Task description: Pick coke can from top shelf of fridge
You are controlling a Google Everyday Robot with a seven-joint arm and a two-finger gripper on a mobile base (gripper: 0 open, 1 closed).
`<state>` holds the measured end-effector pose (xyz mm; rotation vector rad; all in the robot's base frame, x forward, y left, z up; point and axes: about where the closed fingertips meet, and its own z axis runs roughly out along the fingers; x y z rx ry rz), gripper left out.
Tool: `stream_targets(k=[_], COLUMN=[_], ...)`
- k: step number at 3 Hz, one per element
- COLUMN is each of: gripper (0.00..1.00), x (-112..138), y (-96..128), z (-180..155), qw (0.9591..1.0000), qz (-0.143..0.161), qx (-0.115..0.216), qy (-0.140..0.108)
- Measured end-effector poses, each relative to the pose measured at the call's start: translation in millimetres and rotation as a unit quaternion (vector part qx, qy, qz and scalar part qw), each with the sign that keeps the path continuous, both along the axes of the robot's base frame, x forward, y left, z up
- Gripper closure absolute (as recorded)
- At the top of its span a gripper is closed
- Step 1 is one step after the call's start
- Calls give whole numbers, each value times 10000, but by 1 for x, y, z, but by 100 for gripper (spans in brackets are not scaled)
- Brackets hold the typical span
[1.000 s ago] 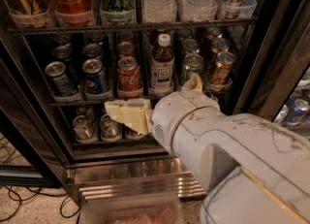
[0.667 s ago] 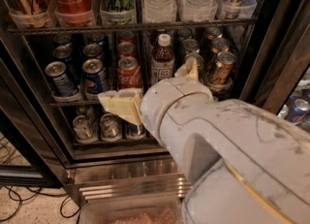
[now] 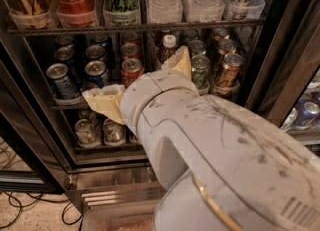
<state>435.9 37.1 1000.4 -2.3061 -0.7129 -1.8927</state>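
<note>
**Asker:** Where is your claw?

**Me:** My claw (image 3: 134,74) reaches in at the front of the fridge (image 3: 267,55). Its two pale yellow fingers (image 3: 102,102) are spread wide apart and grip nothing.

**Asker:** And the coke can?

**Me:** The coke can (image 3: 131,69), red with a silver lid, stands upright on the wire shelf (image 3: 62,106). From here it shows in the gap between my fingers. A blue can (image 3: 96,74) stands just beside it. My arm (image 3: 210,145) hides its lower part.
</note>
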Motion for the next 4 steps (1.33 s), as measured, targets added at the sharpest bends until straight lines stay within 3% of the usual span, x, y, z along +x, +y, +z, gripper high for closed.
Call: stream_targets(k=[1,2,3,4], gripper=[0,0,0,0], x=[0,5,19,41], y=[0,-7,-22,-43], z=[0,14,32,26], qw=[10000,9997,9977,9951], qz=[0,16,157,291], qx=[0,36,254,642], qy=[0,-221,-600,-695])
